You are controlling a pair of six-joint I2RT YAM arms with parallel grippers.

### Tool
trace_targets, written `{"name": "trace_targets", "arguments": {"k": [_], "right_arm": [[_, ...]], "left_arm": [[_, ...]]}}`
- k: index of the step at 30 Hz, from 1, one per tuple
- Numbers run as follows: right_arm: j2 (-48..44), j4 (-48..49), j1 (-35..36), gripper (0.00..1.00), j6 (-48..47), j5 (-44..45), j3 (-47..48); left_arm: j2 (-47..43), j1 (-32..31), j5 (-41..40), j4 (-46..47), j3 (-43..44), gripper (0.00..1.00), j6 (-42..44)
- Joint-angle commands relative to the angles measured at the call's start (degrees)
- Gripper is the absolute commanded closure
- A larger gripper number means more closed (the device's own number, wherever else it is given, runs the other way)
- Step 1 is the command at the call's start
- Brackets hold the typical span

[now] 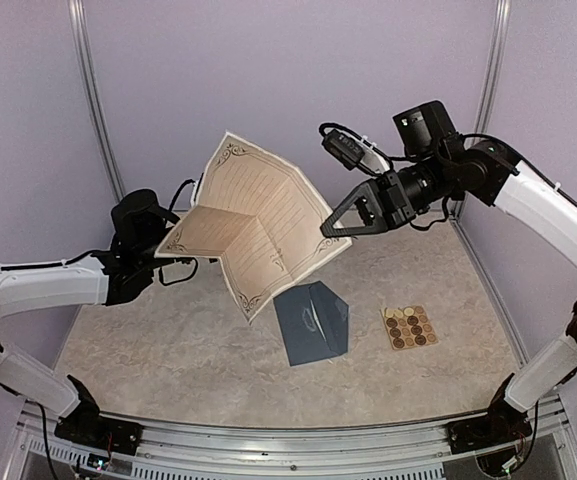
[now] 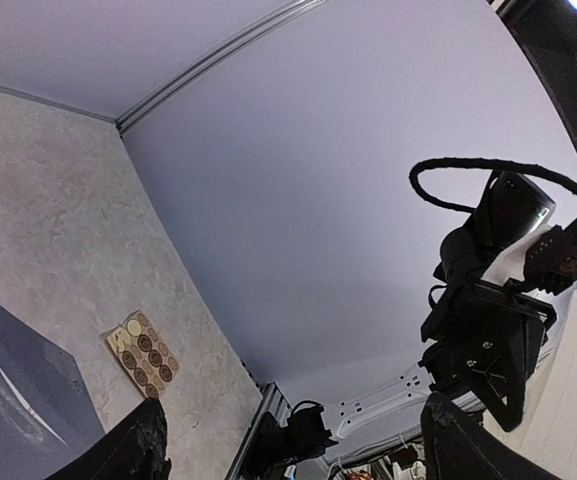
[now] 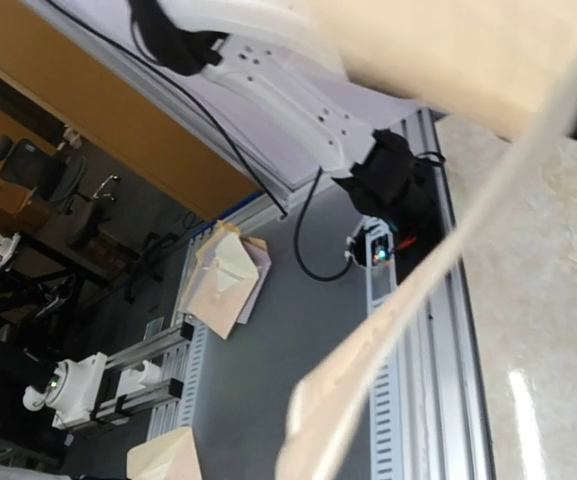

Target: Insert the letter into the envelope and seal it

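Note:
The letter (image 1: 258, 225), a cream sheet with an ornate border, hangs bent in the air above the table. My right gripper (image 1: 330, 228) is shut on its right edge; in the right wrist view the sheet's edge (image 3: 408, 300) runs diagonally and the fingers do not show. My left gripper (image 2: 308, 445) stands open at the letter's left side, with nothing between its two dark fingers (image 2: 143, 445). In the top view its tips are hidden behind the sheet. The slate-blue envelope (image 1: 313, 322) lies flat on the table below the letter, also in the left wrist view (image 2: 18, 390).
A tan sheet of round brown stickers (image 1: 410, 327) lies just right of the envelope and shows in the left wrist view too (image 2: 143, 352). Lilac walls (image 1: 298, 80) close the back and sides. A metal rail (image 1: 298, 440) runs along the table's near edge.

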Motion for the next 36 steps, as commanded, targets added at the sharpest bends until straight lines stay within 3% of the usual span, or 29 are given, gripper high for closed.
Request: {"name": "trace_targets", "arguments": {"k": [1, 11, 15, 19, 25, 29, 36], "right_arm": [[1.11, -2.22, -0.50, 1.00, -1.51, 1.88, -0.38], [2.29, -2.20, -0.74, 1.00, -1.61, 1.99, -0.52], [2.80, -2.10, -0.91, 1.00, -1.71, 1.53, -0.48], [3.13, -0.91, -0.89, 1.00, -1.46, -0.99, -0.27], [4.15, -1.16, -0.96, 1.00, -1.00, 1.55, 0.62], [5.12, 3.35, -0.98, 1.00, 2.18, 2.01, -0.22], [3.40, 16.11, -1.00, 1.00, 9.38, -1.10, -2.99]], "left_arm": [[-2.15, -1.46, 2.38, 4.43, -1.13, 0.18, -0.90], [-4.34, -3.09, 4.78, 3.96, -1.04, 0.19, -1.21], [-4.41, -3.46, 6.37, 3.79, -0.56, 0.25, -1.05], [-4.66, -3.39, 4.16, -0.80, -0.35, 0.25, 1.34], [-4.21, -3.87, 4.42, -1.66, 1.66, 0.32, 1.41], [-3.30, -5.57, 3.45, -2.22, 3.49, 0.40, 1.61], [-1.13, -8.66, 0.07, -3.62, 3.98, 0.44, 1.73]]}}
